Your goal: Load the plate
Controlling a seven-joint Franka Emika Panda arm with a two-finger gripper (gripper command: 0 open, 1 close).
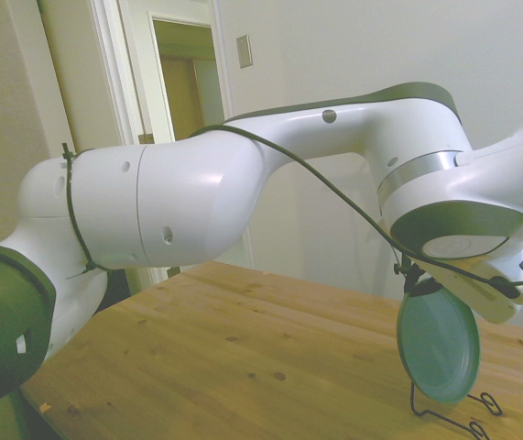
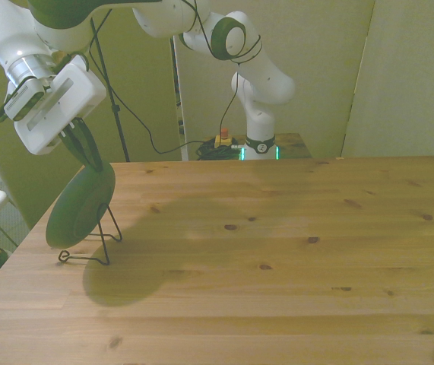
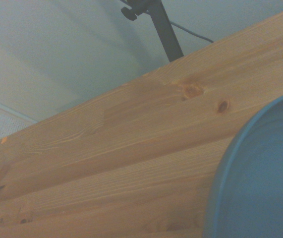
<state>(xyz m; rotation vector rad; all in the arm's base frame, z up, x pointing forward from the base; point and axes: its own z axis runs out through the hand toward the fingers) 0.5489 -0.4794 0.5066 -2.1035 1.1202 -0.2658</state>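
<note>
One plate (image 2: 80, 205) held upright at rim by clamped claw (image 2: 86, 156), just above wire stand (image 2: 102, 242) on table (image 2: 277, 251); lowering and release left.

The plate (image 2: 80, 205) is held on edge just above the wire stand (image 2: 95, 247), which sits on the table (image 2: 277, 251) near its edge at the front view's left. The gripper (image 2: 83, 148) is directly above the stand, at the plate's upper rim.
</note>
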